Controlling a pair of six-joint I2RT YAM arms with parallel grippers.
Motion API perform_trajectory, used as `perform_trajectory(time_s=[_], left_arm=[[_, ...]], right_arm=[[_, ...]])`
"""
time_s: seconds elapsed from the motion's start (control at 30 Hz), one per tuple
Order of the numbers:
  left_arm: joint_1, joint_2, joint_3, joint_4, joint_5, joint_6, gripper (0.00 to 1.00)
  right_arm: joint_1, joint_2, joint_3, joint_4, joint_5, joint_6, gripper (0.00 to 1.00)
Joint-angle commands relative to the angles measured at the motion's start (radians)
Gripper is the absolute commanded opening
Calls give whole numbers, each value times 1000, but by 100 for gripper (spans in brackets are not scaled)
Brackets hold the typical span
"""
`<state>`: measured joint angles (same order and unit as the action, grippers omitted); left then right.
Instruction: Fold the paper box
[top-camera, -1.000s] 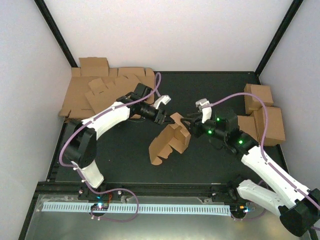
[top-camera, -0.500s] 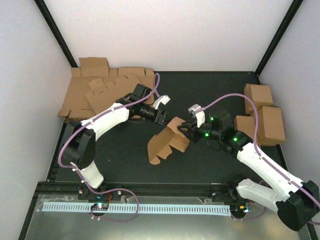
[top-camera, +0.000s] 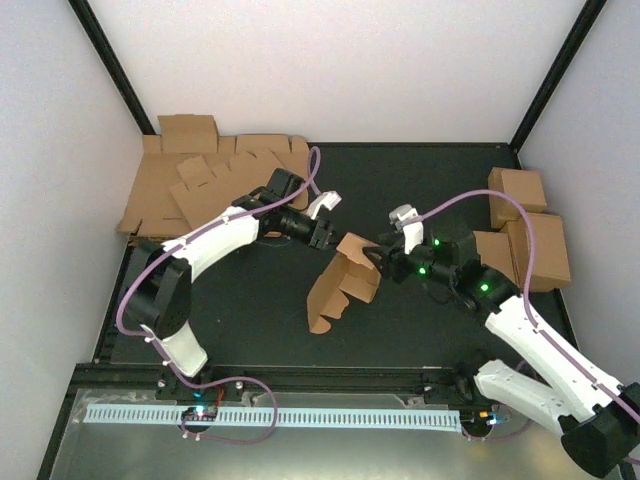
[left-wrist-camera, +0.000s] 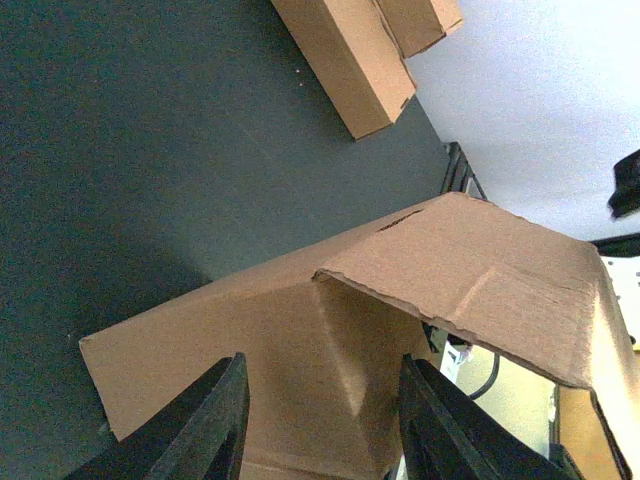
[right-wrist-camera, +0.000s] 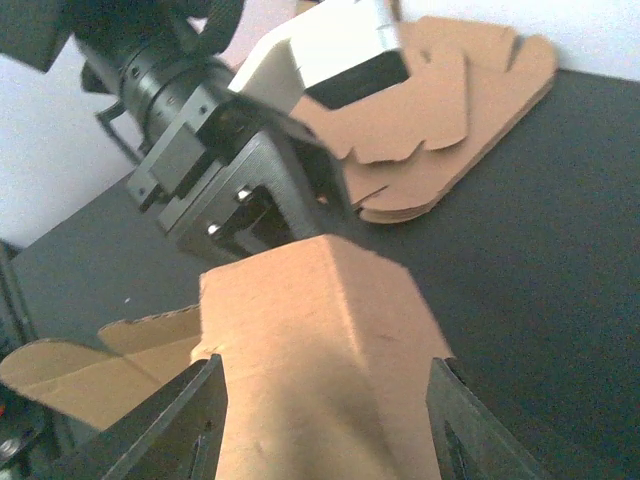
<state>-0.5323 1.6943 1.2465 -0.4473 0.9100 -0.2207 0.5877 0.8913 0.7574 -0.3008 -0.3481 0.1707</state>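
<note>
Propping the half-folded paper box (top-camera: 345, 280) up in the middle of the table (top-camera: 250, 320), one arm at each side of its raised end.

The box leans with its lower flaps on the dark surface and its creased upper end lifted, likely so the walls can be bent round into a tube. The left gripper (top-camera: 325, 238) meets that end from the far left and the right gripper (top-camera: 383, 256) from the right, so each can brace against the other's push. Both pairs of jaws stand partly apart with cardboard between them. The wrist views do not settle whether either pinches or merely brackets it. The heap of flat blanks (top-camera: 190, 185) lies in the far left corner and folded boxes (top-camera: 530, 230) at the right edge, both out of the way.
</note>
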Motion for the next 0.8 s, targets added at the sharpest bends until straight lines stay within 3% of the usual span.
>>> perform_trajectory(time_s=[0.0, 0.13, 0.27, 0.47, 0.53, 0.63, 0.77], left_arm=[[-6, -27, -4, 14, 16, 8, 43], [-6, -30, -7, 14, 17, 8, 43], [-5, -33, -9, 13, 18, 13, 43], [-6, -32, -7, 13, 22, 13, 43], [-5, -30, -6, 14, 24, 14, 43], [-6, -30, -3, 14, 26, 17, 43], [-6, -35, 1, 14, 31, 17, 44]], right_arm=[[-3, -6, 63, -26, 129, -17, 58], [-3, 63, 124, -62, 154, -20, 58], [-3, 168, 200, -133, 63, -49, 63], [-3, 223, 207, -172, -87, -97, 80], [-3, 231, 206, -181, -85, -101, 79], [-4, 251, 205, -196, -104, -103, 70], [-2, 254, 172, -184, -171, -100, 75]])
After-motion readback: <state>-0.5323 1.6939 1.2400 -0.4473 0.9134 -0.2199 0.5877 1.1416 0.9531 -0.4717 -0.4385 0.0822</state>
